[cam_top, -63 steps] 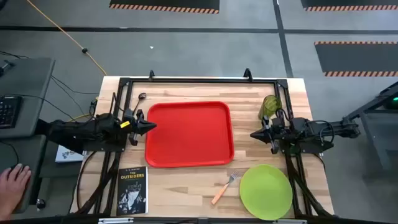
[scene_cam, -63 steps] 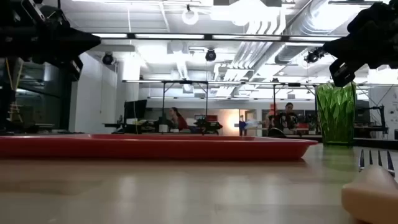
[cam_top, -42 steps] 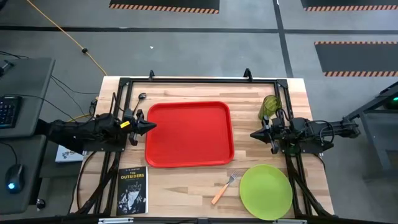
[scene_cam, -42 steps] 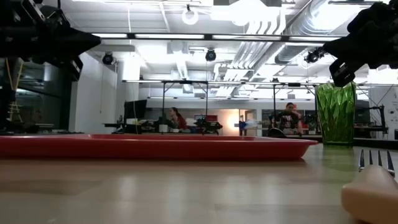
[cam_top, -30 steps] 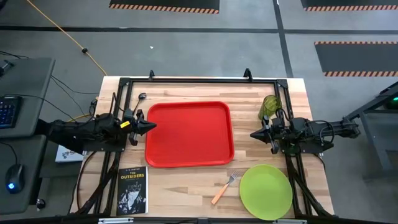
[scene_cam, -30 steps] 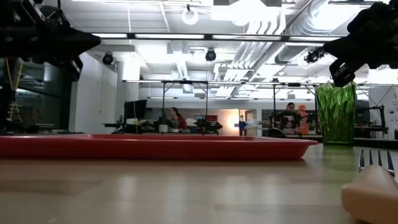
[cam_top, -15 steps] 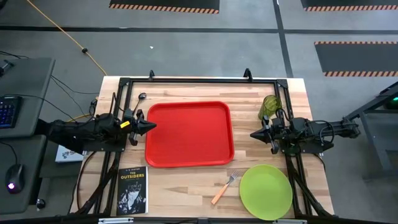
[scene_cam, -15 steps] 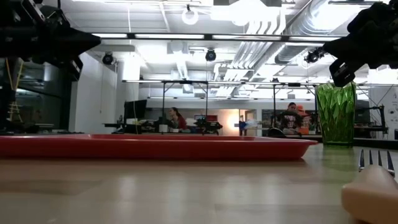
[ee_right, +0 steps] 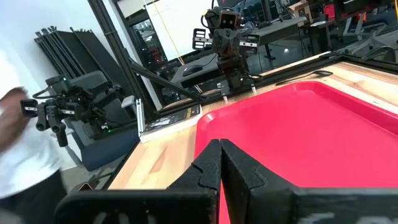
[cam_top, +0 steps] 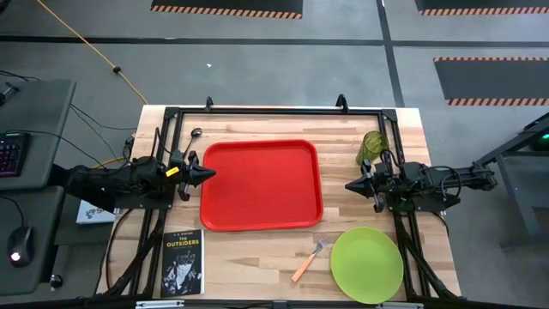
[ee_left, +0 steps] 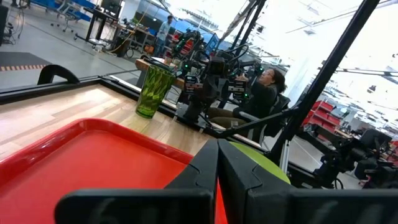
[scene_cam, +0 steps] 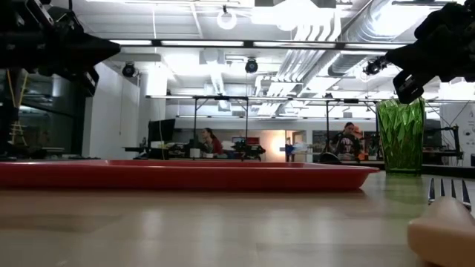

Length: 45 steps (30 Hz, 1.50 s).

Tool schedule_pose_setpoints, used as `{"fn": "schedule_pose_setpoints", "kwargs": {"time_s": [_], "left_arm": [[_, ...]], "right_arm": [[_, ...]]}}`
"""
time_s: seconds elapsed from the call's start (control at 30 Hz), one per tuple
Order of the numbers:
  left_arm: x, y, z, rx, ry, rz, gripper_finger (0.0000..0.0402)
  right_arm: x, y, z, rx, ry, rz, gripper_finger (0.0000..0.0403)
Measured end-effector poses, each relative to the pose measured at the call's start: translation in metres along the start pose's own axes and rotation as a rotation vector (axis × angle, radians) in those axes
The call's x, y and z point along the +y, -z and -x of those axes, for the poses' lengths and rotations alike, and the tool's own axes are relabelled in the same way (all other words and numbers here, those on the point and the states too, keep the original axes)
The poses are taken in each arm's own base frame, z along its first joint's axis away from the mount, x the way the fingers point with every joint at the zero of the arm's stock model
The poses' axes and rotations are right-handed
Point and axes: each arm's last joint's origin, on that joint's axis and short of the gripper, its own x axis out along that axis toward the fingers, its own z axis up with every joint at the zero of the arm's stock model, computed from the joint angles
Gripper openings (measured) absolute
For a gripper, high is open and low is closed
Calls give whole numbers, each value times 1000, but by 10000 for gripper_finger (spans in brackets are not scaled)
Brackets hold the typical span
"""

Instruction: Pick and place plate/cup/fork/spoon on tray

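We find the worktop carrying every item. The tray lies at its centre, with nothing on it. The plate rests flat on the worktop near the front right corner, well apart from the tray. A black book lies near the front left corner.

We see the left gripper just beside the tray's left edge, fingers pressed together to a point and holding nothing. We see the right gripper just off the tray's right edge, fingers likewise together and holding nothing. Both hang above the worktop surface.

The cup stands upright at the right rear of the worktop, near the right arm and apart from the tray. The fork lies between the tray's front right corner and the plate, tines toward the tray. The spoon lies near the rear left, beside the left arm, bowl toward the rear edge.
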Motion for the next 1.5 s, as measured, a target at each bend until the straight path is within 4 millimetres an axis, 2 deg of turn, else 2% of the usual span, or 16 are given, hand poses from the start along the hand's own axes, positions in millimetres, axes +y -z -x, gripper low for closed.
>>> {"fn": "schedule_pose_setpoints", "kwargs": {"time_s": [0.6, 0.83, 0.9, 1.07, 1.2, 1.27, 1.33, 1.43, 1.5], "left_arm": [[0, 0, 0, 0, -1, 0, 0], [0, 0, 0, 0, 0, 0, 0], [0, 0, 0, -1, 0, 0, 0], [0, 0, 0, -1, 0, 0, 0], [0, 0, 0, 0, -1, 0, 0], [0, 0, 0, 0, 0, 0, 0], [0, 0, 0, 0, 0, 0, 0], [0, 0, 0, 0, 0, 0, 0], [0, 0, 0, -1, 0, 0, 0]], "right_arm": [[0, 0, 0, 0, 0, 1, 0], [0, 0, 0, -6, 14, 120, 0], [-1, -3, 0, -38, 42, 57, 0], [2, -25, 4, -333, 82, -292, 0], [2, -44, 12, -608, 131, -467, 0], [4, -53, 18, -749, 77, -621, 0], [7, -63, 19, -810, 34, -743, 0], [17, -89, 14, -787, 45, -686, 2], [23, -108, 3, -722, 117, -595, 13]]}}
